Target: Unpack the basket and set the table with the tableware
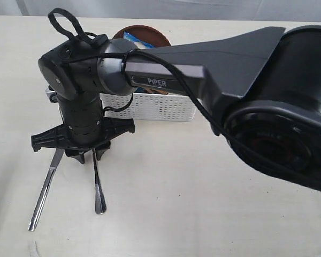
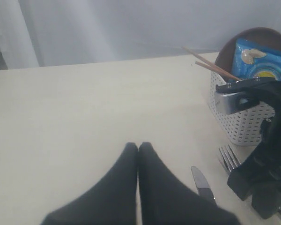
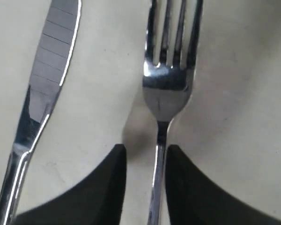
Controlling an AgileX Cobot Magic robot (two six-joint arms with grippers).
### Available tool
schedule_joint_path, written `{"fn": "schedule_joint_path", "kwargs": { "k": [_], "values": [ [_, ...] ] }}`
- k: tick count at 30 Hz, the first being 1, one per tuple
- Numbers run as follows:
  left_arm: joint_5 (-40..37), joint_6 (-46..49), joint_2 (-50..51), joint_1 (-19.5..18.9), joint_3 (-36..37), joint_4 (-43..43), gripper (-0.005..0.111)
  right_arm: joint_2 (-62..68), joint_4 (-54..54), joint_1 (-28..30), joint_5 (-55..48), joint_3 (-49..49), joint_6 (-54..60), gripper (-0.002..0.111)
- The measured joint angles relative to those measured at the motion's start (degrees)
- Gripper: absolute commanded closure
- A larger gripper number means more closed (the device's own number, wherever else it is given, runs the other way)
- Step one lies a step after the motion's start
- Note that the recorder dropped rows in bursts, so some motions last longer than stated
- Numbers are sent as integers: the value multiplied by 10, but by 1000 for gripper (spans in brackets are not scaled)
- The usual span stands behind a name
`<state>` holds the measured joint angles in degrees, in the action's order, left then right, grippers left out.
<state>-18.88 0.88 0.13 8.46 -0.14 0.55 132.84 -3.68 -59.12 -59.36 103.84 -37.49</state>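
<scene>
Beside the fork [image 3: 166,89], knife [image 3: 44,79]; basket [image 1: 166,107] behind.

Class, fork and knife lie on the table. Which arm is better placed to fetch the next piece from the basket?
Probably right. The right gripper hangs beside the basket, jaws apart astride the fork handle. The left gripper is shut over bare table, farther from the basket.

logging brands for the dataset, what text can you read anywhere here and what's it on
"PiPER": on the right arm, seen in the exterior view.
Print on the blue chip bag in the basket: too blurred to read.
No other text is visible.
</scene>
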Motion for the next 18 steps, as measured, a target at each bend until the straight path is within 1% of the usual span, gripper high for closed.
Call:
{"fn": "schedule_joint_path", "kwargs": {
  "k": [2,3,11,14,18],
  "values": [
    [0,0,0,0,0,0,107,7,-1,0,0,0,0,101],
    [0,0,0,0,0,0,107,7,-1,0,0,0,0,103],
    [0,0,0,0,0,0,107,7,-6,0,0,0,0,103],
    [0,0,0,0,0,0,107,7,-31,1,1,0,-2,109],
    [0,0,0,0,0,0,107,1,-59,0,2,0,-18,109]
  ]
}}
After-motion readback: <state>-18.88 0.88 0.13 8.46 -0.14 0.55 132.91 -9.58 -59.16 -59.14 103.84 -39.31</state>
